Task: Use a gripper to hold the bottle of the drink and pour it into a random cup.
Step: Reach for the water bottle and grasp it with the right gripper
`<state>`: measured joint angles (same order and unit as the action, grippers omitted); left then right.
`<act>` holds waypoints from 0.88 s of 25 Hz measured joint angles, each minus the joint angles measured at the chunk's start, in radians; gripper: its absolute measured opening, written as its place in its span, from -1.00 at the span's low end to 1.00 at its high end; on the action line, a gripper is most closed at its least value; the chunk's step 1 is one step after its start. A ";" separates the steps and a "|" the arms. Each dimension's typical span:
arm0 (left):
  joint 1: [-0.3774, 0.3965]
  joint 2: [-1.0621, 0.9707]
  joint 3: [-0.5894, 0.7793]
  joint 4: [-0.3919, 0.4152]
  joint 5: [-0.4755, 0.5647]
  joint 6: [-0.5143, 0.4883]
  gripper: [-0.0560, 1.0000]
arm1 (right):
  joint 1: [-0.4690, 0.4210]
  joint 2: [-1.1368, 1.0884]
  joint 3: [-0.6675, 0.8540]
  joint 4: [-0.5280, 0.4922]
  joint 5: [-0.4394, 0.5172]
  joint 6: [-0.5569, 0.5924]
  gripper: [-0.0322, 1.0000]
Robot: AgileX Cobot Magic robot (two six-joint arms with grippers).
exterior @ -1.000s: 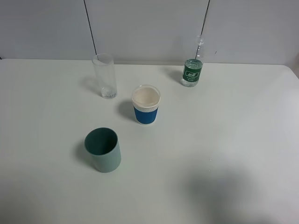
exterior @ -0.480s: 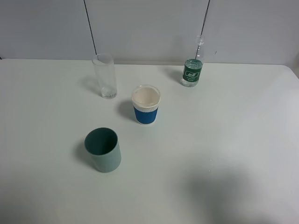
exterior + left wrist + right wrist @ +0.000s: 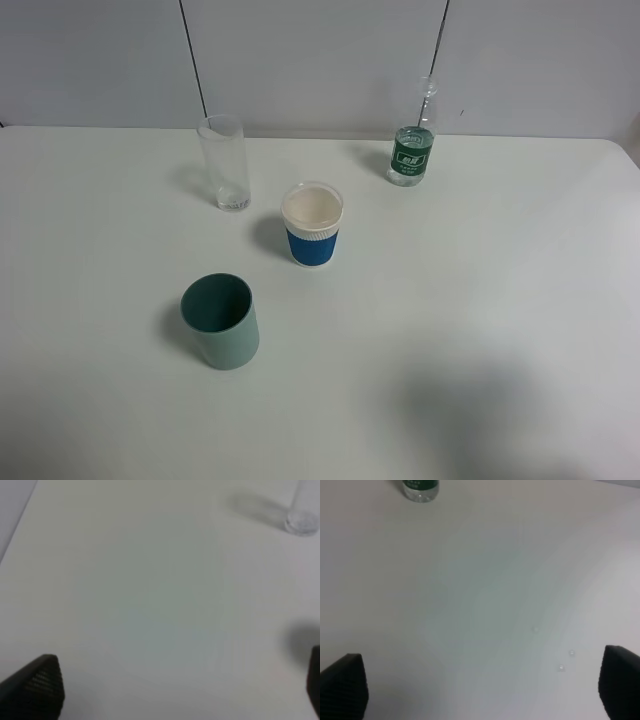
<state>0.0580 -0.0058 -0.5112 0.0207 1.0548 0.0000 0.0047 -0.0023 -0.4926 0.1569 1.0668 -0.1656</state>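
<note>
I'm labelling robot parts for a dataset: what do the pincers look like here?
Only the tips show. The left pincer has black fingers with rounded ends and a fine dotted grip texture. The right pincer has matching black fingers, too blurred for texture. No cables, stickers or arm links appear in any view.

You'll find the clear, green-labelled bottle (image 3: 411, 155) standing upright at the far right. The white, blue-banded cup (image 3: 313, 225) stands upright, well apart to its left.
</note>
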 joint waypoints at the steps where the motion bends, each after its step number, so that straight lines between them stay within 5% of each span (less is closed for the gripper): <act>1: 0.000 0.000 0.000 0.000 0.000 0.000 0.96 | 0.000 0.000 0.000 0.013 0.000 0.000 0.82; 16: 0.000 0.000 0.000 -0.001 0.000 0.000 0.96 | 0.000 0.081 -0.006 0.054 -0.032 0.001 0.82; 22: 0.000 0.000 0.000 -0.001 0.000 0.000 0.96 | 0.000 0.310 -0.011 0.075 -0.189 0.002 0.82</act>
<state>0.0580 -0.0058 -0.5112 0.0198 1.0548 0.0000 0.0047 0.3075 -0.5034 0.2323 0.8777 -0.1637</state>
